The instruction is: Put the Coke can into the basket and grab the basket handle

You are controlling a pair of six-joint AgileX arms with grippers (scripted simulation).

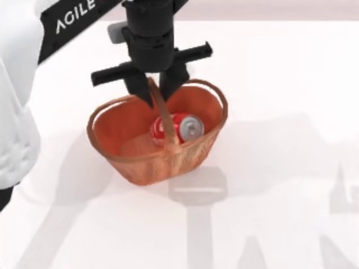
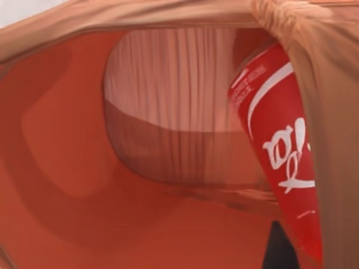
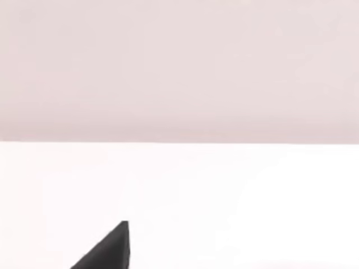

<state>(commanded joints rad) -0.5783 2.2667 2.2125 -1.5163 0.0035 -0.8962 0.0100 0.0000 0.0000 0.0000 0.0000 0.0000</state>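
The orange-red wicker basket (image 1: 120,131) sits left of the table's middle. The red Coke can (image 1: 178,128) lies on its side inside it, silver top toward the right. The arched basket handle (image 1: 166,120) crosses over the can. My left gripper (image 1: 155,92) hangs over the far end of the handle, one finger on each side, shut on the strip. In the left wrist view the can (image 2: 275,140) fills the right side, the handle (image 2: 334,129) runs beside it, and one dark fingertip (image 2: 279,246) shows. My right gripper (image 3: 120,249) is out of the top view.
White tabletop surrounds the basket, with grey arm shadows (image 1: 197,188) in front of it. My left arm's white body (image 1: 14,112) stands along the left edge. The right wrist view shows only bare table, a pale wall and one dark fingertip.
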